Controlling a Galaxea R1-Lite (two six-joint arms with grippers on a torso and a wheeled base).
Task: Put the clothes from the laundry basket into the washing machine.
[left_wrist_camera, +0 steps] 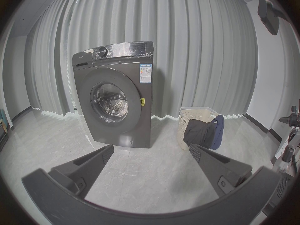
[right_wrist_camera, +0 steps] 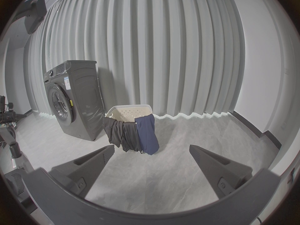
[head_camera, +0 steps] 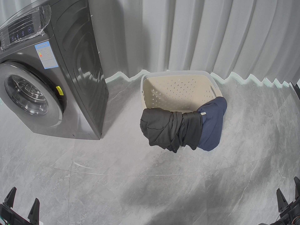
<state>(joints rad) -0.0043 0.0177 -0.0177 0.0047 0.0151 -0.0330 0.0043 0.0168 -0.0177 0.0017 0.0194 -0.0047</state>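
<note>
A cream laundry basket (head_camera: 178, 89) stands on the floor by the curtain. Over its near rim hang a dark grey garment (head_camera: 168, 129) and a navy garment (head_camera: 214, 122). The grey washing machine (head_camera: 47, 69) stands to the basket's left with its round door (head_camera: 26, 94) shut. My left gripper (head_camera: 22, 205) is low at the near left, open and holding nothing. My right gripper (head_camera: 289, 192) is low at the near right, also open and holding nothing. Both are far from the basket. The left wrist view has the machine (left_wrist_camera: 114, 97) and basket (left_wrist_camera: 195, 116) ahead; the right wrist view has the clothes (right_wrist_camera: 131, 135) ahead.
Pleated white curtains (head_camera: 203, 25) run along the back wall. Grey marble floor (head_camera: 140, 188) lies between me and the basket. A dark skirting and wall edge (right_wrist_camera: 256, 128) stand at the far right of the room.
</note>
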